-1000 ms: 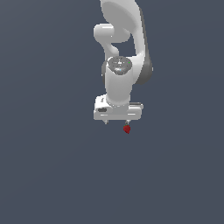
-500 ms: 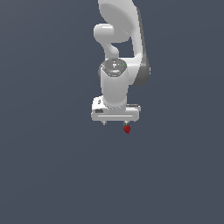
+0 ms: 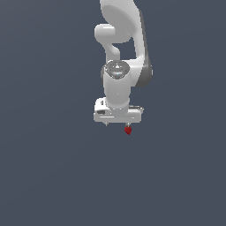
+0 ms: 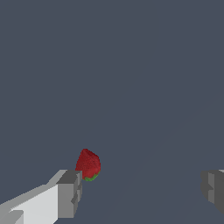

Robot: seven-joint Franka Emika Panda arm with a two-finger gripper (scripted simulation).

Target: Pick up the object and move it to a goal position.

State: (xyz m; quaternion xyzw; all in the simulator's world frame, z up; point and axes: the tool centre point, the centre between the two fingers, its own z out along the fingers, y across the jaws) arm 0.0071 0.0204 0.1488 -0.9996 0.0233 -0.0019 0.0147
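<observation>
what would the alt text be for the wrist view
A small red strawberry with a green base lies on a plain dark grey floor, right beside one grey fingertip of the open gripper, off-centre in the wide gap.
</observation>
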